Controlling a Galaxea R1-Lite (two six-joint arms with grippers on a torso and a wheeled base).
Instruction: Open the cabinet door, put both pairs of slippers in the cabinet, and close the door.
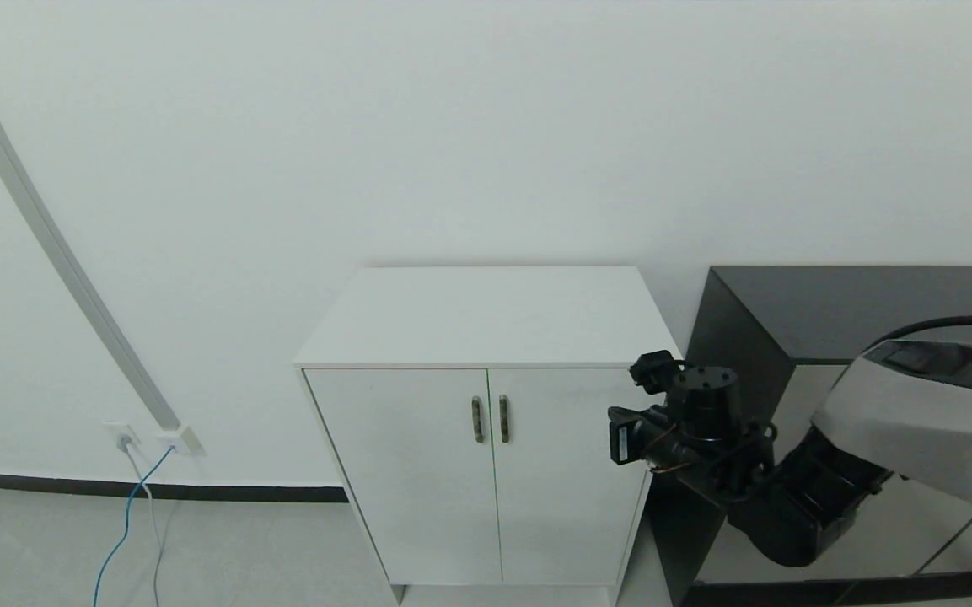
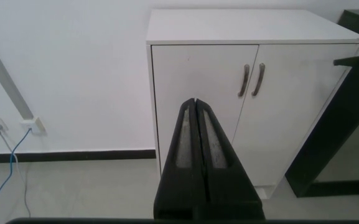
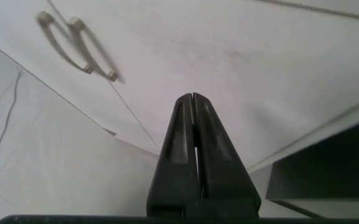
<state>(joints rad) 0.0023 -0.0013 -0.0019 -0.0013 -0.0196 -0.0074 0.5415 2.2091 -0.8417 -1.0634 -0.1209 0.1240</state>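
Note:
The white cabinet (image 1: pixel 486 316) stands against the wall with both doors closed. Two slim handles (image 1: pixel 477 419) (image 1: pixel 503 418) sit side by side at the middle seam. My right arm (image 1: pixel 696 430) is in front of the right door's outer edge, at handle height. Its gripper (image 3: pixel 193 99) is shut and empty, pointing at the right door (image 3: pixel 241 50), with the handles (image 3: pixel 92 53) off to one side. My left gripper (image 2: pixel 195 102) is shut on nothing and held back from the cabinet, facing the left door (image 2: pixel 204 74); the handles (image 2: pixel 251 79) lie beyond it.
A dark, glossy low unit (image 1: pixel 831 312) stands right beside the cabinet on its right. On the left wall are a slanted cable duct (image 1: pixel 47 236) and sockets (image 1: pixel 127 437) with a blue cable (image 1: pixel 119 539) trailing onto the pale floor (image 1: pixel 241 556).

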